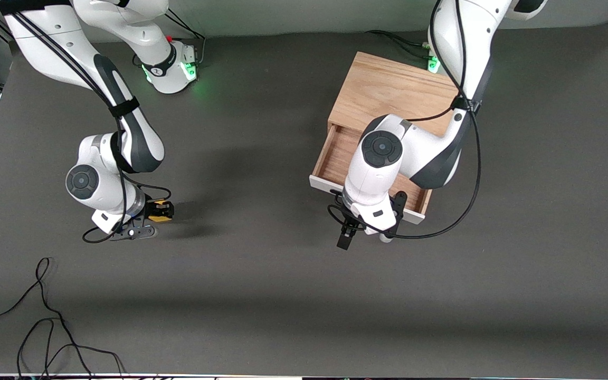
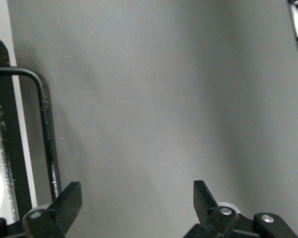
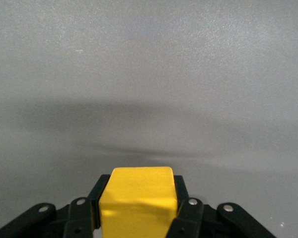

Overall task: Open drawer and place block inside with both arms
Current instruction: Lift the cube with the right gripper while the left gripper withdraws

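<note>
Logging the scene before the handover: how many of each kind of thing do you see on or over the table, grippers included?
Yellow block: 1, clamped in the right gripper over the table's right-arm end.
Wooden cabinet: 1.
Drawer: 1, pulled open.
Grippers: 2; the left gripper is open beside the drawer's black handle.
Loose black cable: 1.
Total: 6.

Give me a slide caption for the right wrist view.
Right end effector shut on the yellow block above the grey table.
</note>
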Controlling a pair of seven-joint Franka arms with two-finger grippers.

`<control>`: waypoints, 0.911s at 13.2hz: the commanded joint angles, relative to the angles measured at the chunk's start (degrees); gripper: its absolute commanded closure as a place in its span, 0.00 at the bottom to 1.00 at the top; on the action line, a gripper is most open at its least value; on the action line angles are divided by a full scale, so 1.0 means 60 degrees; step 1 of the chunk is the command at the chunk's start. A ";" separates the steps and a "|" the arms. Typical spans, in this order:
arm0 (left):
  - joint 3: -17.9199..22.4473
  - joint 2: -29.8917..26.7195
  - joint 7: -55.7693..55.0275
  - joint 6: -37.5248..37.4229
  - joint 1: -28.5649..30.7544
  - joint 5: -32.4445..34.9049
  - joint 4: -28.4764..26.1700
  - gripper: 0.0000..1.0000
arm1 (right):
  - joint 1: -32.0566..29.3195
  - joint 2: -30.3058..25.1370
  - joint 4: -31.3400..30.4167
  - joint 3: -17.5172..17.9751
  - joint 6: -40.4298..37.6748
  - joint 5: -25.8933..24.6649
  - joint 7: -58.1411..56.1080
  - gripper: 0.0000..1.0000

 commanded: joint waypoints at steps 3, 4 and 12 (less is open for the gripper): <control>0.0023 -0.1212 0.2526 -0.2486 0.0637 0.0059 0.0724 0.00 | 0.0059 -0.0432 0.0900 -0.0009 -0.1737 -0.0139 0.0106 0.82; 0.0023 -0.1535 0.3404 -0.3071 0.0755 0.0029 0.0723 0.00 | 0.0059 -0.0476 0.1295 -0.0008 -0.2279 -0.0125 0.0135 0.82; 0.0023 -0.3893 1.1781 -0.6679 0.3301 -0.0425 0.0286 0.00 | 0.0045 -0.0506 0.5499 0.0431 -0.6822 0.0416 0.0776 0.83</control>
